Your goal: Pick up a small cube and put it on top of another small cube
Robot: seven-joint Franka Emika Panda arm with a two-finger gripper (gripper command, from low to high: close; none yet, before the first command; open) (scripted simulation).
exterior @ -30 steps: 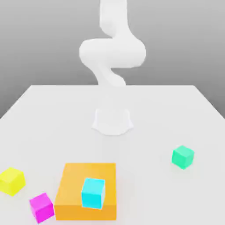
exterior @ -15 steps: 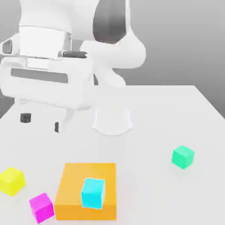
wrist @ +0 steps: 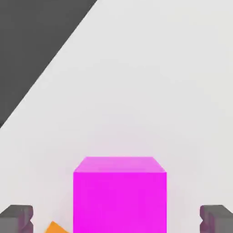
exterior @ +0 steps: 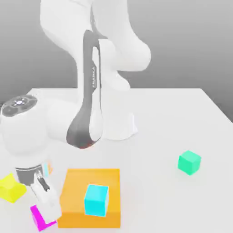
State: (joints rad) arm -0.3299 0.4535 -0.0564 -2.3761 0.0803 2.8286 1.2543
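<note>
The magenta cube (exterior: 40, 218) sits on the white table (exterior: 182, 113) near the table's front edge, at about seven o'clock from the table's middle in the exterior view. It lies just beside the flat orange block (exterior: 77, 184), which stands at its three o'clock, and the two look close to touching, though contact cannot be told. The yellow cube (exterior: 11, 187) lies near it at about eleven o'clock, with a strip of bare table between them. The cyan cube (exterior: 96, 200) rests on the orange block, and the green cube (exterior: 189, 162) stands well apart toward the exterior view's right, with open table around it.

The gripper (exterior: 45, 196) hangs right over the magenta cube. In the hand view its dark fingertips (wrist: 17, 218) stand spread, one on each side of the cube (wrist: 119, 195) with clear gaps, so the jaws are open and grip nothing.

Half a second ago the hand was high above the table's front left part; it has since come down to the cube. None of the cubes has moved.

The magenta cube stands flat and has no long axis; in the hand view one face squarely faces the camera, its sides facing the fingertips.
</note>
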